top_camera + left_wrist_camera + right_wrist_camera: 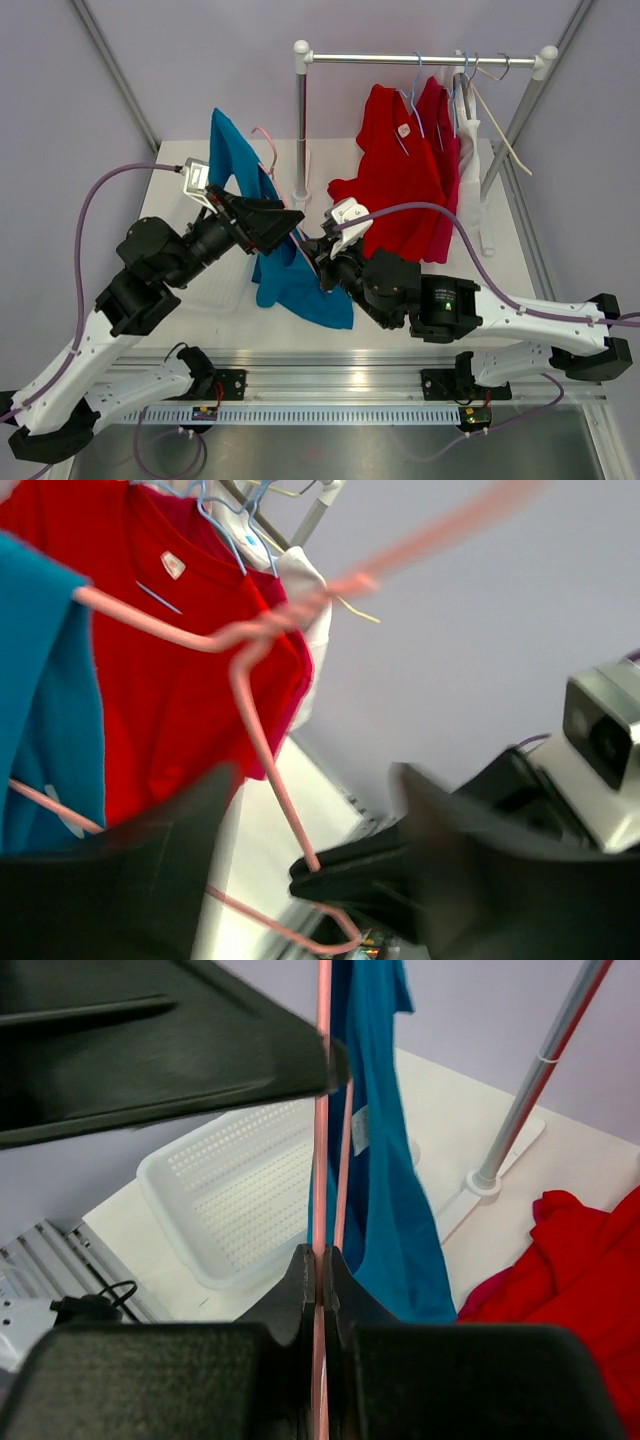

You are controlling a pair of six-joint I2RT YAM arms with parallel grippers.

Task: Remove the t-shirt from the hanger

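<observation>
A blue t-shirt (290, 280) hangs on a pink wire hanger (265, 135) held above the table's middle. My right gripper (322, 1260) is shut on one of the hanger's wires, with the t-shirt (385, 1160) draped just beyond it. In the left wrist view the right gripper's fingers (350, 865) pinch the hanger (260, 740) low on its frame. My left gripper (312, 780) stands open around the same wire without touching it, its fingers blurred, and the t-shirt (40, 700) hangs at the left edge. In the top view the left gripper (285, 222) meets the right gripper (310, 248) at the t-shirt.
A clothes rack (420, 58) at the back right carries red t-shirts (400, 170) and a white garment on hangers; its post (300, 130) stands behind the grippers. A white perforated basket (230, 1200) lies on the table under the left arm.
</observation>
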